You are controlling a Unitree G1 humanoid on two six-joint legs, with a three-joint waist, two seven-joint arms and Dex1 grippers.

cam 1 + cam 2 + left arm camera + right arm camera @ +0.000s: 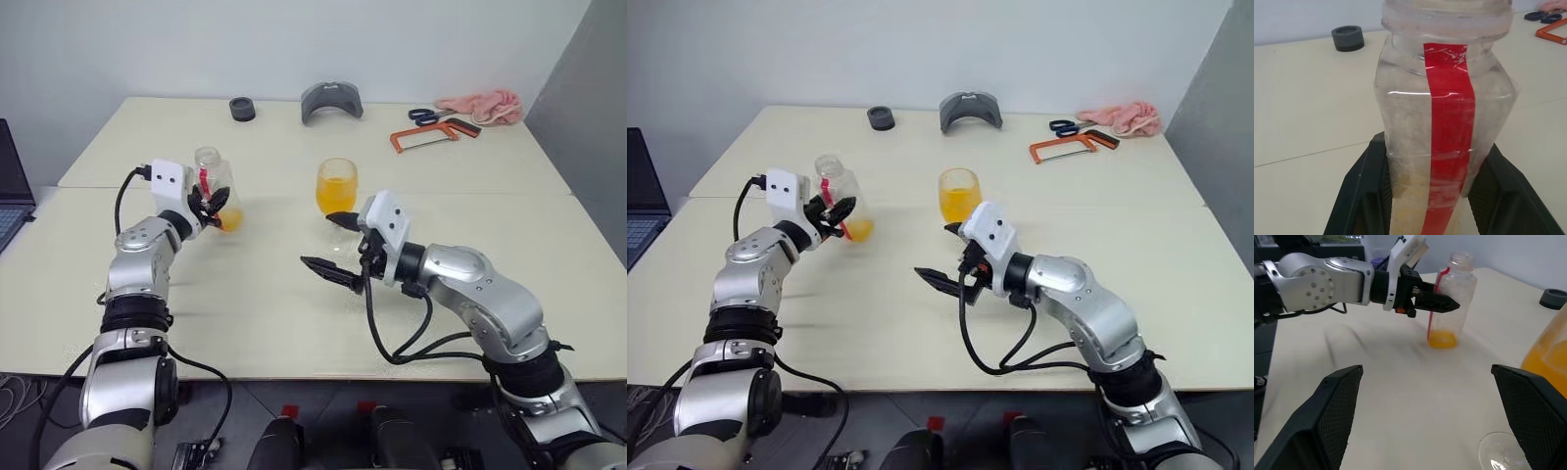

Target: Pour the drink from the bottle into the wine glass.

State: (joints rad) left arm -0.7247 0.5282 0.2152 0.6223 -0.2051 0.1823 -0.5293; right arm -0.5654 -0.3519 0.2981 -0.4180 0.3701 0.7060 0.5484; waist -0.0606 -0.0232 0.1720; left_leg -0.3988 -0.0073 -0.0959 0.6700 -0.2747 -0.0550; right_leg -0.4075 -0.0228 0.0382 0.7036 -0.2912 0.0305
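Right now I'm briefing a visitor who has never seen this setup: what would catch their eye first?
Probably the clear stemmed wine glass mid-table, its bowl holding bright orange drink, with the open right gripper just in front of it. To its left, the left gripper is shut on a slim clear plastic bottle with a red strip, upright, uncapped, with only a little orange at the bottom.

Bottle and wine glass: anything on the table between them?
Nothing. Bare tabletop separates the bottle from the wine glass, seen in the left eye view.
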